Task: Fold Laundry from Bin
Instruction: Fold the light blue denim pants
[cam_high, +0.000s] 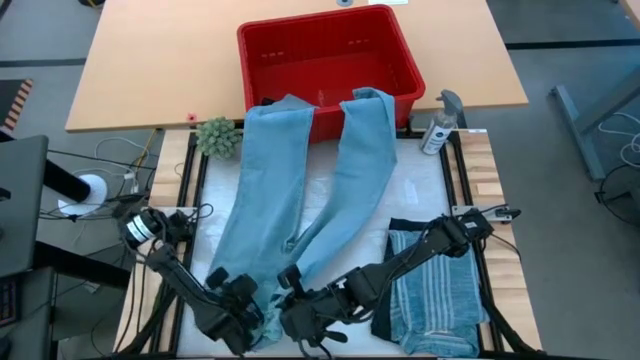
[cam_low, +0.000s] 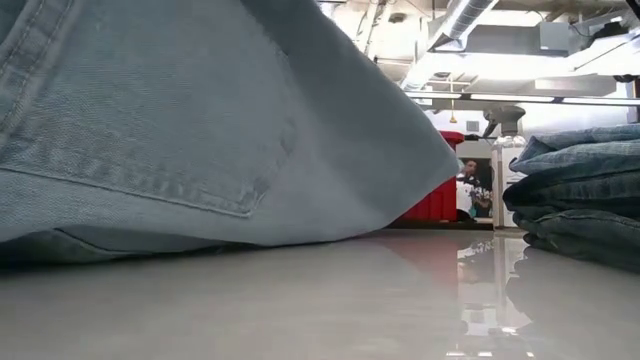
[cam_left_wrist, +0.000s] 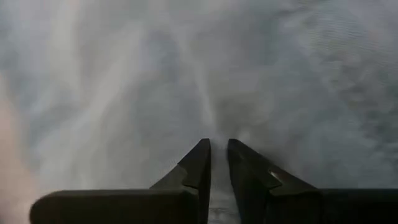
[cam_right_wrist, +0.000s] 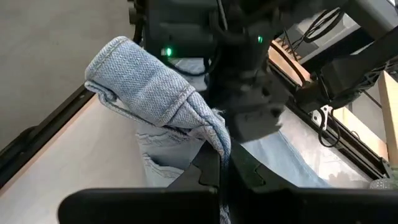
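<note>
The laundry in play was a pair of light blue jeans (cam_high: 300, 190), spread lengthwise down the table (cam_high: 420, 200) with both leg ends draped over the near rim of the red bin (cam_high: 325, 60) at twelve o'clock and the waistband at six o'clock, nearest the robot. A folded pile of garments (cam_high: 435, 285), a blue-grey striped shirt on top, lay at about four o'clock, just beside the jeans. The left gripper (cam_high: 240, 318) sat at the waistband's seven o'clock corner; its own camera showed the fingers drawn narrow with a thin line of cloth between them, though that picture was too soft to say how much denim they had. The right gripper (cam_high: 308, 322) was at the waistband's six o'clock edge, its jaws closed on a bunched fold of the waistband (cam_right_wrist: 155, 93) that rose above them in its wrist view. The table-level camera showed the denim raised off the surface like a tent. The chief risk appeared to be an uneven lift: a shallow bite on the left could let that corner slip and skew the fold. The legs hooked over the bin's rim might also drag, tugging the tub or the spray bottle (cam_high: 438, 125) and small plant (cam_high: 218, 136) beside it.
</note>
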